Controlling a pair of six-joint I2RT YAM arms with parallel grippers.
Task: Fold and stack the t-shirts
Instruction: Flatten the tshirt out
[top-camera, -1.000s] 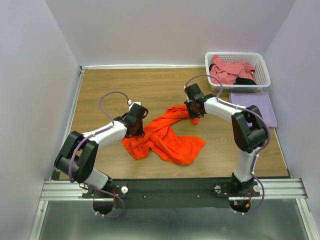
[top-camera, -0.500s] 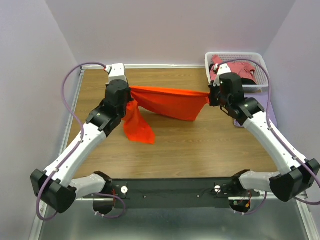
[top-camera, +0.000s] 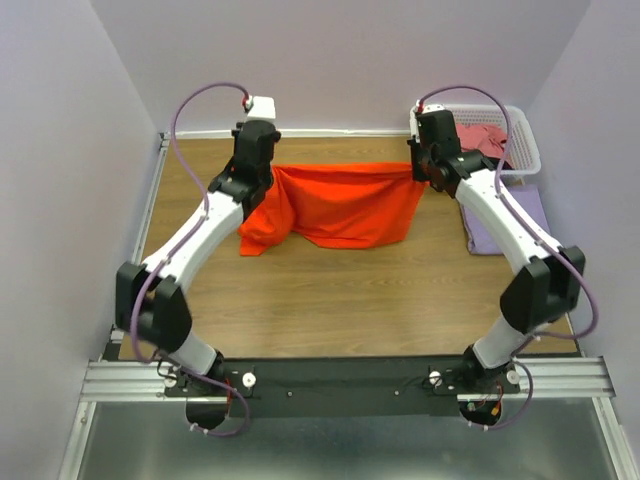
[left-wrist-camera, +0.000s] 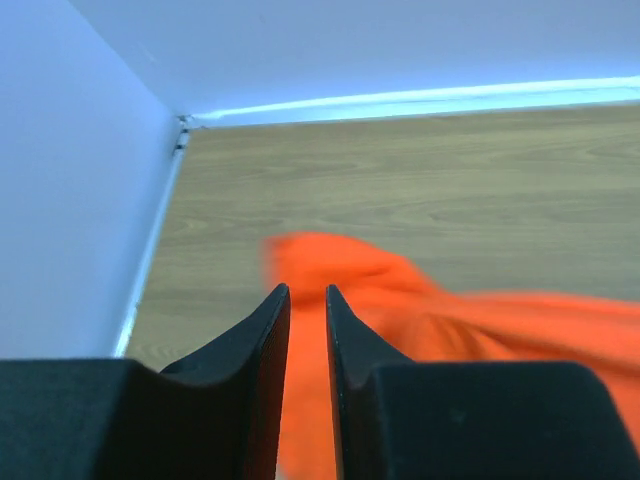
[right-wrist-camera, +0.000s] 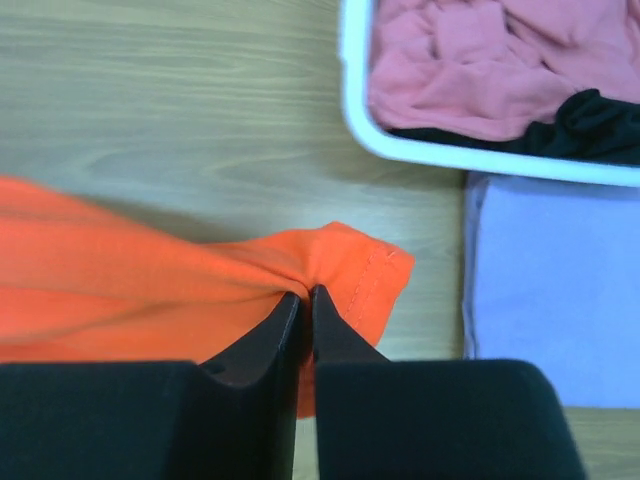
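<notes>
The orange t-shirt hangs stretched out between my two grippers at the far side of the table, and its lower edge drapes down onto the wood. My left gripper is slightly open near its left top corner; in the left wrist view orange cloth shows between the narrow jaws of that gripper. My right gripper is shut on the right top corner, and the hemmed corner bunches at its tips. The pink t-shirt and black cloth lie in the basket. The lavender t-shirt lies flat at the right.
The white lattice basket stands at the far right corner, close to my right gripper; its rim shows in the right wrist view. The lavender shirt lies just in front of it. The back wall and left wall are close to the left arm.
Both grippers rose from the crumpled orange shirt, spread apart and moved toward the far wall. The shirt went from a heap to a stretched hanging sheet.
</notes>
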